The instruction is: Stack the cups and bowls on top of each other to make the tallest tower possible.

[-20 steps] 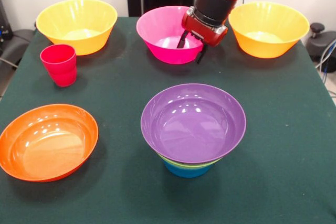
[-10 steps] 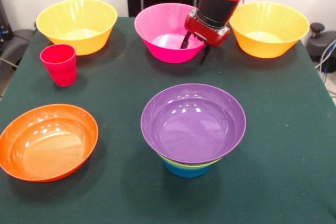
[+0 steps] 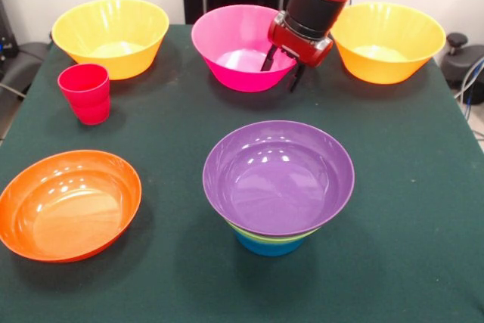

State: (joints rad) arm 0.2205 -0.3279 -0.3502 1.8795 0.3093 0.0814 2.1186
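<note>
My gripper (image 3: pixel 280 68) is open over the right rim of the large pink bowl (image 3: pixel 227 43), one finger inside the bowl and the other outside. The bowl is at the far middle of the table, tipped slightly. In front of it the tower (image 3: pixel 272 217) rises from a small blue base (image 3: pixel 268 246) through a lime green rim (image 3: pixel 265 234) to the wide purple bowl (image 3: pixel 277 175) on top. On the left, the red cup (image 3: pixel 85 92) stands upright. The wide orange bowl (image 3: pixel 68 202) lies at the near left.
Two large yellow-orange bowls sit at the far corners, one on the left (image 3: pixel 110 35) and one on the right (image 3: pixel 387 39), the right one close to my arm. The green table cloth (image 3: pixel 408 247) ends at the edges on both sides.
The pink bowl has shifted a little left and up with my gripper on its rim. Nothing else on the table has moved.
</note>
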